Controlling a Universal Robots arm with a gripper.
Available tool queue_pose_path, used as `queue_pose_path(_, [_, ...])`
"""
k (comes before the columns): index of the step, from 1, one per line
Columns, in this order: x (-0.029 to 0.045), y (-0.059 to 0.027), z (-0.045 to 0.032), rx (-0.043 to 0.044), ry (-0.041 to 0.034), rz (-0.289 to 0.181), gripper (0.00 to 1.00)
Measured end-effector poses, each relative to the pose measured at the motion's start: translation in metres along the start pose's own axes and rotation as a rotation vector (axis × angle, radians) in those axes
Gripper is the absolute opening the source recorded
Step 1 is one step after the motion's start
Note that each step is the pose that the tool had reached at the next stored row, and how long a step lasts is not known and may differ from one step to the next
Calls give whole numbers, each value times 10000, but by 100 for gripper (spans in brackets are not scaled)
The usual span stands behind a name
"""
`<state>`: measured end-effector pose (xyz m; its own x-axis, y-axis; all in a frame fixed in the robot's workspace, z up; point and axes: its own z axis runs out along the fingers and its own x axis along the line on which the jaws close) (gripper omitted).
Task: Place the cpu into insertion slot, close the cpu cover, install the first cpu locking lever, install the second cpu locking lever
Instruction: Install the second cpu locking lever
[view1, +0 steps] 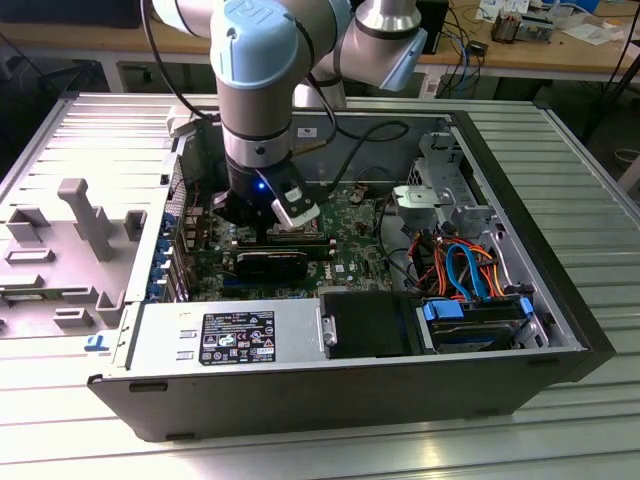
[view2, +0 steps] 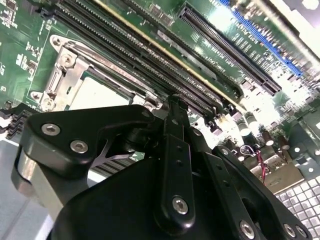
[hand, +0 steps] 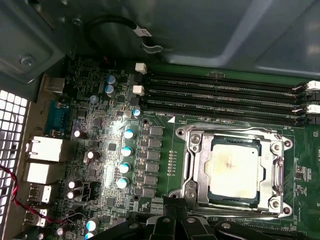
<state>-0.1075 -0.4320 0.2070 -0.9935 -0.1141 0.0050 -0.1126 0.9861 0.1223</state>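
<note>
Nearest in the exterior view, lower centre of frame: power supply (view1: 230, 335) with black label; just to the exterior view's right of it, drive bay (view1: 478, 322) with blue clips and orange-blue cables

Behind these, centre of frame: green board (view1: 352, 232) on the floor of the open computer case (view1: 545, 250)

Down low over the board: gripper (view2: 172, 105), arm coming in from the upper centre of the frame. Opening of the gripper: none, it is shut. Nothing seen carried

Just beyond the gripper tip in both wrist views: cpu (hand: 234, 171), flat and square, seated in the insertion slot (hand: 235, 141). Appears level, no corner visibly raised

Lying down around the chip: cpu cover (hand: 194, 165), silver frame, chip top showing through its cut-out. Thin locking lever (view2: 102, 59) running along the frame edge in the second wrist view; latched or loose, cannot tell

Farther on: memory slots (hand: 220, 95), long and black, close beside the socket; then the grey case wall

Risks, as judged:
- tip sliding off the thin lever wire, for want of a square push, and scraping the board or the neighbouring memory slots
- lever springing back if not hooked under its tab
- pressing on the cover with the chip slightly off its seat, bending pins beneath
</note>
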Motion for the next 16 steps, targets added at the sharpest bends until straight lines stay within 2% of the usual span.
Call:
queue_pose_path(4, [-3,22,11,-20,4,-39,11])
queue_pose_path(11, [-2,10,52,-181,-12,-67,11])
queue_pose_path(13, [-1,1,54,-182,-13,-68,11])
queue_pose_path(16, [-1,-1,49,-88,-3,-67,11])
